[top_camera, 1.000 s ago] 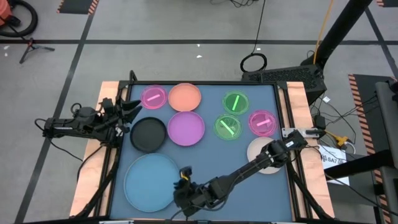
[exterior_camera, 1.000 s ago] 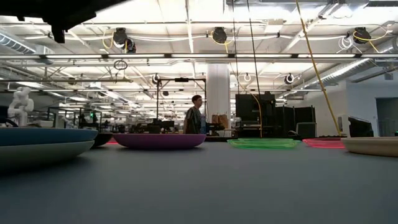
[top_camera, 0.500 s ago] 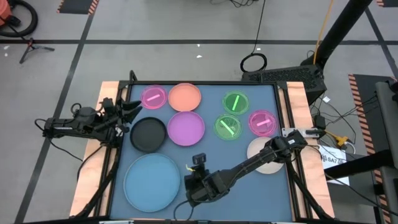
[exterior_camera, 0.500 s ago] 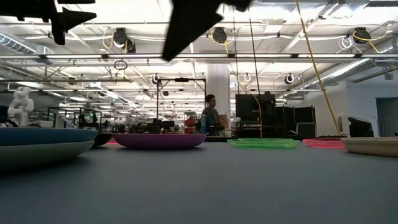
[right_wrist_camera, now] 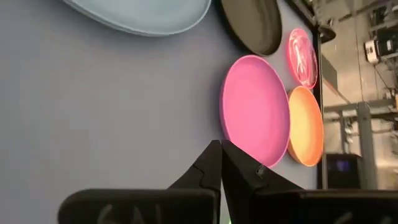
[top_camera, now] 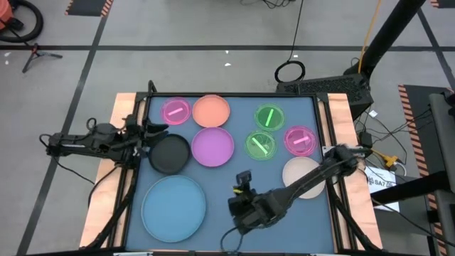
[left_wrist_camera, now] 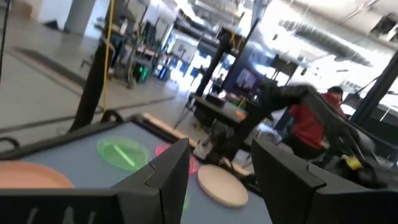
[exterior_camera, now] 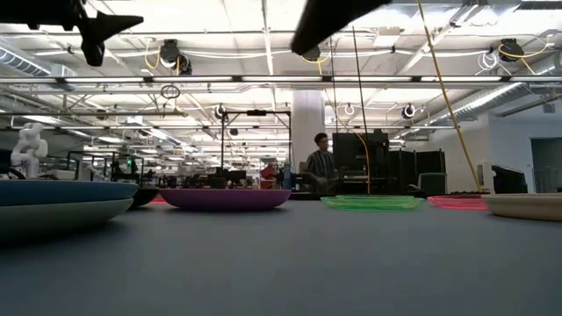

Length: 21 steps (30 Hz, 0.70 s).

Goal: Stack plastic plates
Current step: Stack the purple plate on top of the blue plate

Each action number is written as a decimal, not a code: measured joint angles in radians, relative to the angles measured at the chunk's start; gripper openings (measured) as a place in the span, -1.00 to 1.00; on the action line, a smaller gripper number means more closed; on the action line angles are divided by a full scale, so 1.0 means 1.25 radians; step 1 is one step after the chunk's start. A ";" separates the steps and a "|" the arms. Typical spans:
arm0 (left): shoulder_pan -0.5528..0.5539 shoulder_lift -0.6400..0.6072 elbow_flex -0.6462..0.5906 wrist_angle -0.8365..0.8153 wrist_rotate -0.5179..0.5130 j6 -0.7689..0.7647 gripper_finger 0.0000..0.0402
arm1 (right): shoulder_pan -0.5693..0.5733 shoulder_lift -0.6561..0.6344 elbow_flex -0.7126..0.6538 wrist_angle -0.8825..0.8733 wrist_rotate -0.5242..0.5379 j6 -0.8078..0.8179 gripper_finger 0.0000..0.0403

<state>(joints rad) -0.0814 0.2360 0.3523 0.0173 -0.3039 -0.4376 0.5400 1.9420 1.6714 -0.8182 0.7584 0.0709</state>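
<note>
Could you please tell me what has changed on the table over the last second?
The right pincer has swung from beside the light-blue plate toward the table's middle and closed its fingers on nothing. The left pincer has edged slightly toward the black plate, fingers open. In the low view, a person behind the table has walked to the right. No plate has moved.
</note>
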 joint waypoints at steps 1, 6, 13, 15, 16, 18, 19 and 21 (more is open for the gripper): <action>0.000 0.013 0.000 0.001 0.000 -0.008 -0.11 | -0.002 -0.040 -0.068 0.071 0.000 -0.012 -0.99; -0.008 0.089 0.000 0.013 0.000 -0.035 -0.11 | -0.013 -0.248 -0.386 0.435 0.000 -0.079 -1.00; -0.037 0.225 0.000 0.138 -0.001 -0.038 -0.11 | -0.017 -0.500 -0.735 0.862 -0.010 -0.202 -1.00; -0.044 0.269 0.000 0.182 -0.003 -0.041 -0.11 | -0.017 -0.571 -0.811 0.944 -0.025 -0.222 -1.00; -0.048 0.291 0.000 0.204 -0.004 -0.046 -0.11 | -0.017 -0.606 -0.847 0.978 -0.030 -0.227 -1.00; -0.057 0.336 0.000 0.244 -0.006 -0.055 -0.11 | -0.017 -0.670 -0.918 1.055 -0.045 -0.242 -1.00; -0.061 0.359 0.000 0.267 -0.007 -0.058 -0.11 | -0.017 -0.698 -0.953 1.101 -0.045 -0.246 -1.00; -0.071 0.403 0.000 0.308 -0.008 -0.065 -0.11 | -0.017 -0.745 -1.017 1.195 -0.059 -0.257 -1.00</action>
<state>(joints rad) -0.1705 0.7395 0.3527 0.4024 -0.3134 -0.5189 0.5186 1.0109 0.4005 0.6754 0.6848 -0.2502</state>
